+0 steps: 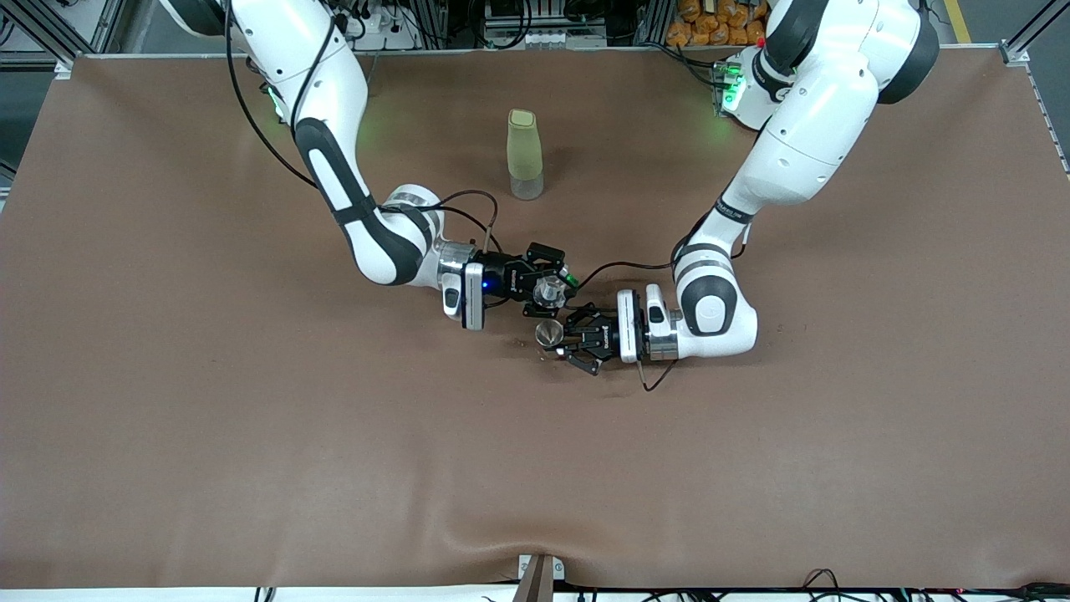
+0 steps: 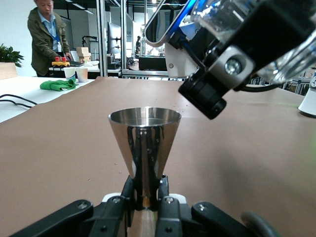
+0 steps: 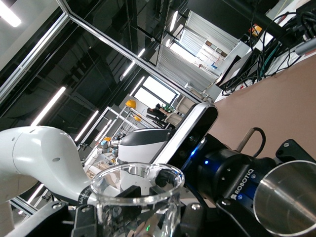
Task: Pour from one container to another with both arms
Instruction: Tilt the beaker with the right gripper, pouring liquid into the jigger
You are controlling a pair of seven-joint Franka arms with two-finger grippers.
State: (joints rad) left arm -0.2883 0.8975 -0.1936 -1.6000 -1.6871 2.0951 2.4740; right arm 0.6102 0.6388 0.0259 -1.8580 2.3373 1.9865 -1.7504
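Left gripper (image 1: 562,338): low over mid-table, fingers clamped on the narrow base of a steel cup (image 1: 548,334); cup upright, mouth up, its inside not readable.
Right gripper (image 1: 553,284): just beside and above the left one, closed around a clear glass (image 1: 549,289); the wrist view shows the glass (image 3: 138,197) tilted, rim leaning toward the steel cup (image 3: 289,197).
Progress: both vessels picked up and brought together, glass sitting above the cup's mouth. Judged mid-pour or just about to tip; no stream visible, contents cannot be told.
Left to do: finish tipping, level the glass, set both down.
Nearby: green bottle (image 1: 524,154), standing well apart from both grippers, toward the arm bases.
Obstruction: none between glass and cup; grippers close, contact is the risk.
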